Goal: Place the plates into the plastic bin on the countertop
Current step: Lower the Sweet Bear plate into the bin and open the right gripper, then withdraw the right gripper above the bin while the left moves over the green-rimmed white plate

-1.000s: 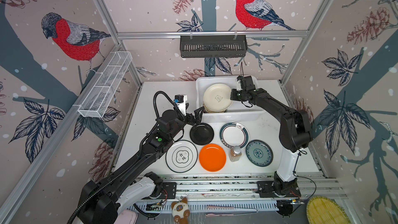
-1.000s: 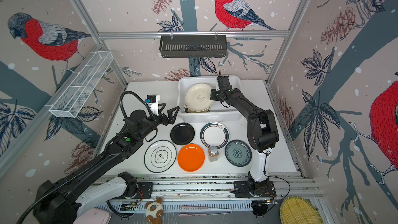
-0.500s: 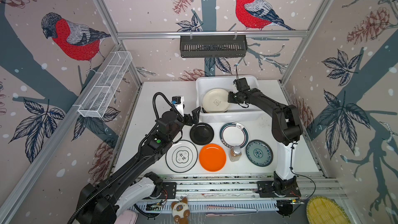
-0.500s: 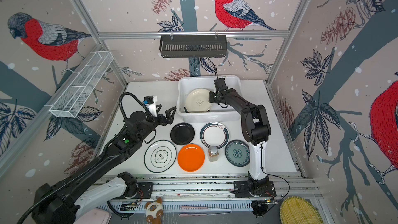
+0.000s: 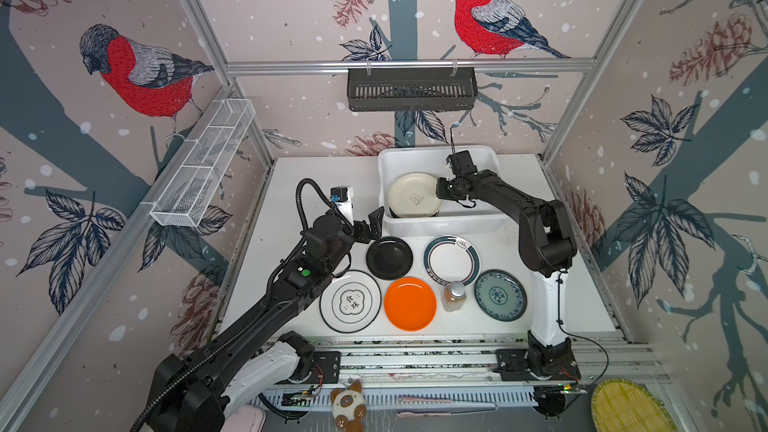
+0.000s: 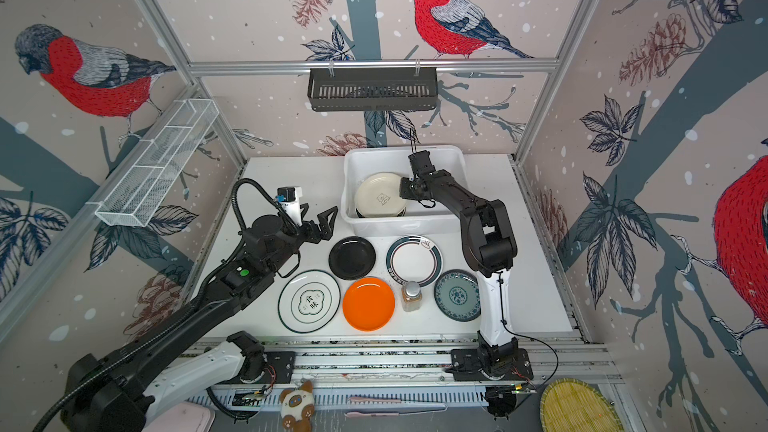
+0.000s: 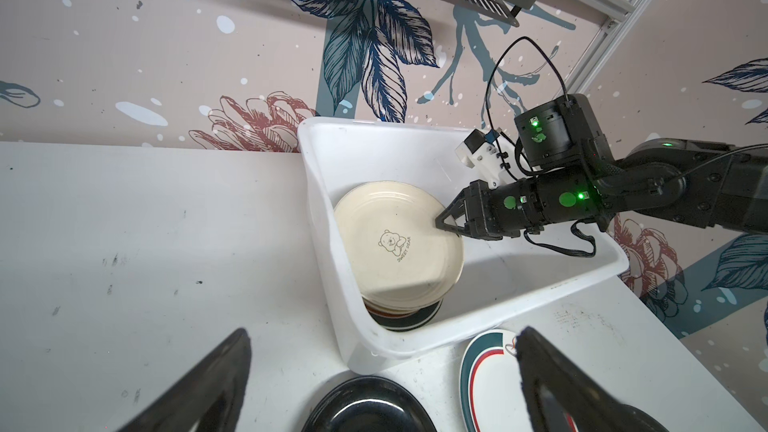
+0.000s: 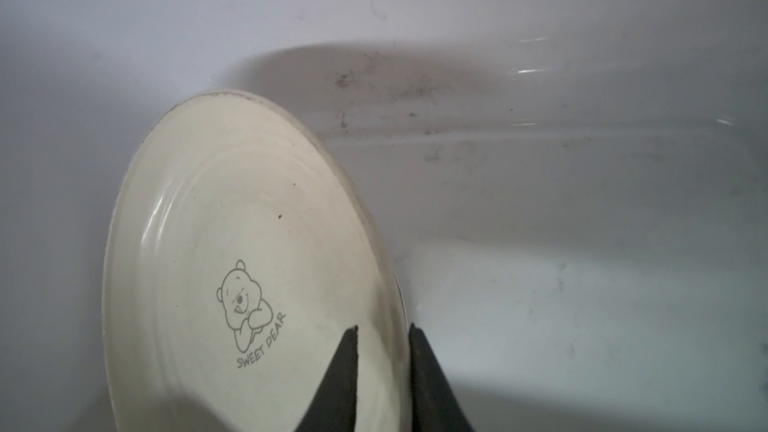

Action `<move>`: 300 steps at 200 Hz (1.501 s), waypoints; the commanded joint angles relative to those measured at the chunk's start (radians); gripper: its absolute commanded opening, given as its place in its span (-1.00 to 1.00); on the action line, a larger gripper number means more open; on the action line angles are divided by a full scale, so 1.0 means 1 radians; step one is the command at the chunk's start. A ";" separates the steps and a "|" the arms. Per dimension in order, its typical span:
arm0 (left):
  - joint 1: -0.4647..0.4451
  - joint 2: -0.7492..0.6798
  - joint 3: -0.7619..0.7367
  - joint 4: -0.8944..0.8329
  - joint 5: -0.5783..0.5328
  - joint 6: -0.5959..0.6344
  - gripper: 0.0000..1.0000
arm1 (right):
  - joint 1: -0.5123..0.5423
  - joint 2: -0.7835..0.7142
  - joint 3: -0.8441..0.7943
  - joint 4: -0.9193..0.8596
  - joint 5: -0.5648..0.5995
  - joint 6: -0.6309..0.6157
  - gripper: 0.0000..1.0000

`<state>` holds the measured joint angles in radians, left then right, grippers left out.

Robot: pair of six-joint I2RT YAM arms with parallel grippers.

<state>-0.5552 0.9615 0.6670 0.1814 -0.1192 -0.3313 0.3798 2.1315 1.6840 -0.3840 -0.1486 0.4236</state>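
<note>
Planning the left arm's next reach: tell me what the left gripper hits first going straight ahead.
Probably not the plastic bin's near corner wall: the open left gripper points over it from close by. It is well above the rim, so it would likely clear it.

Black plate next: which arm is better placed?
Left, probably. The left jaws stand wide open close by the black plate; the right jaws are down in the plastic bin, slightly parted around the cream plate's rim.
</note>
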 commanded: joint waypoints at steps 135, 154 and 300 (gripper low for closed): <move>0.018 -0.110 -0.009 -0.324 -0.284 -0.156 0.96 | 0.002 -0.186 -0.063 0.028 0.156 -0.046 0.99; 0.026 -0.147 -0.017 -0.367 -0.276 -0.181 0.96 | 0.003 -0.257 -0.106 0.057 0.183 -0.043 0.99; 0.031 -0.296 -0.098 -0.647 -0.168 -0.385 0.96 | 0.004 -0.630 -0.409 0.186 0.107 0.003 0.99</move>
<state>-0.5266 0.6708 0.5949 -0.4313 -0.3119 -0.6586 0.3805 1.5330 1.2972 -0.2241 0.0177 0.4168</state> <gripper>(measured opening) 0.981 0.996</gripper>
